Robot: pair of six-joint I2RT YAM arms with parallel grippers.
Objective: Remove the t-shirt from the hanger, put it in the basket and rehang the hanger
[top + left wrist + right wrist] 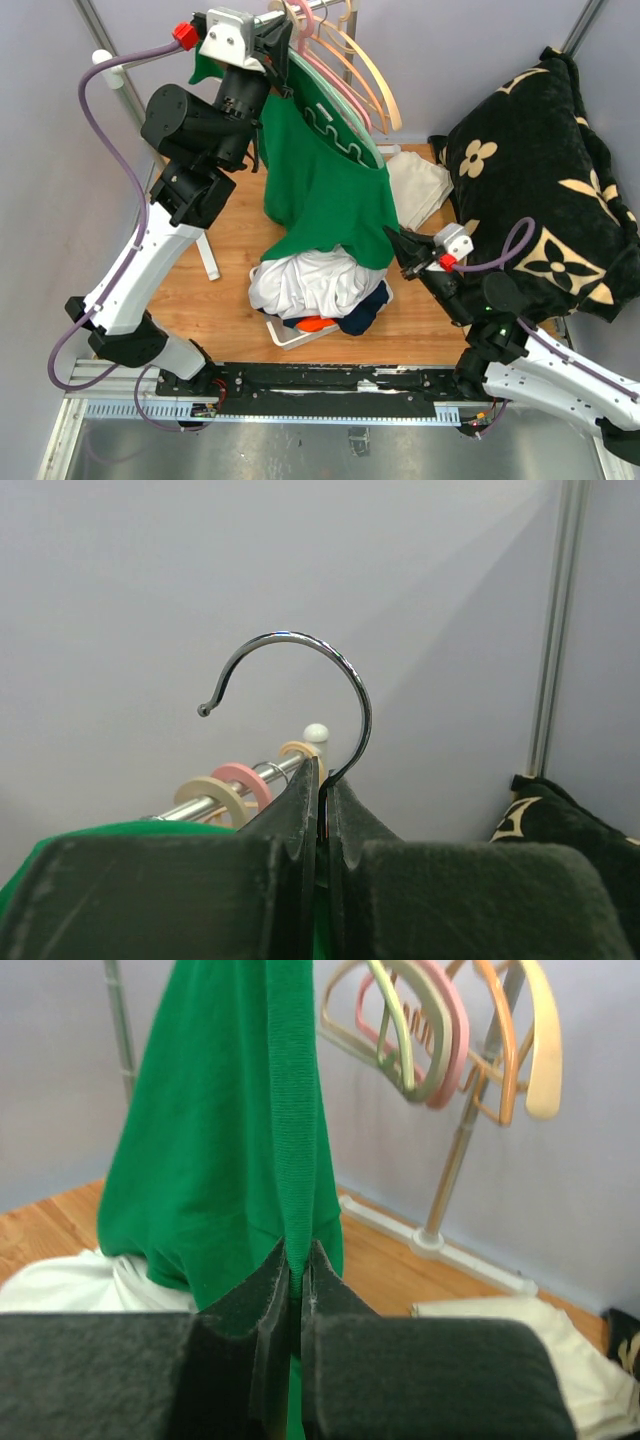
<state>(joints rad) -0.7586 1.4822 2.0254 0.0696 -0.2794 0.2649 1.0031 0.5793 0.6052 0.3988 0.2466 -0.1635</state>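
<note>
A green t-shirt [325, 185] hangs on a hanger held up at the back of the top view. My left gripper [272, 55] is shut on the hanger's metal hook [330, 690] at its neck, clear of the rail. My right gripper [400, 250] is shut on the shirt's ribbed edge [295, 1130] low at the right, and the cloth stretches up from the fingers. The shirt's lower part drapes onto a clothes pile. The hanger's body is hidden under the shirt.
A rack rail [215, 802] carries several empty hangers, pink and cream [345, 60]. A white basket [300, 335] holds a pile of white and dark clothes [315, 285]. A folded cream cloth [420, 185] and a black flowered cushion [540, 180] lie at the right.
</note>
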